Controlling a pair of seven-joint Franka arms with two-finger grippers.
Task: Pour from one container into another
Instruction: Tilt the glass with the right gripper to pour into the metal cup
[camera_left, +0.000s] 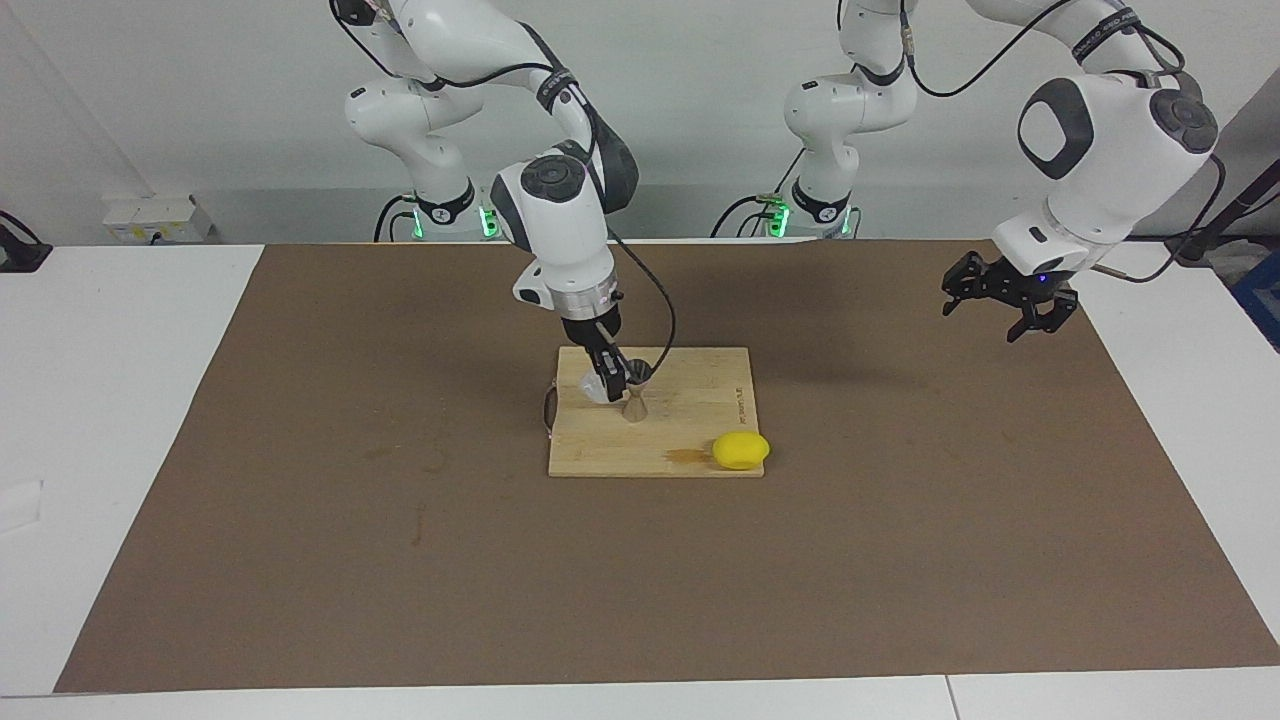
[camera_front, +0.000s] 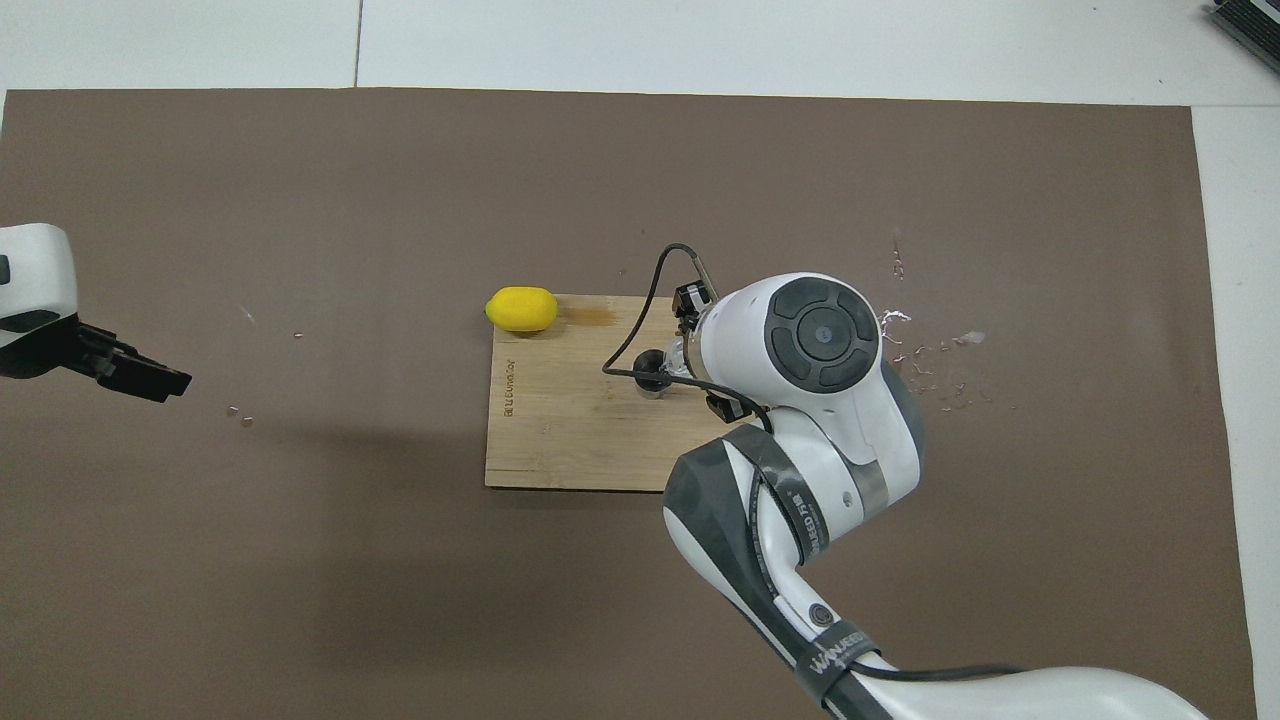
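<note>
Glass cup (camera_left: 600, 386) held tilted in right hand (camera_left: 607, 383), beside jigger (camera_left: 635, 395) standing on cutting board (camera_left: 690, 440). Lemon (camera_left: 741, 450) on board's corner farthest from robots. Left hand (camera_left: 1010, 305) wide, empty, waiting over tabletop (camera_left: 300, 500).

One camera sits high across the table (camera_left: 150, 400), facing the robots and taking in both arm bases and the whole brown mat (camera_left: 900, 550) from well back. The other hangs above the robots' own end, looking steeply down and forward. Both share the mat and the wooden board (camera_left: 690, 440) at its middle, half a turn apart.
</note>
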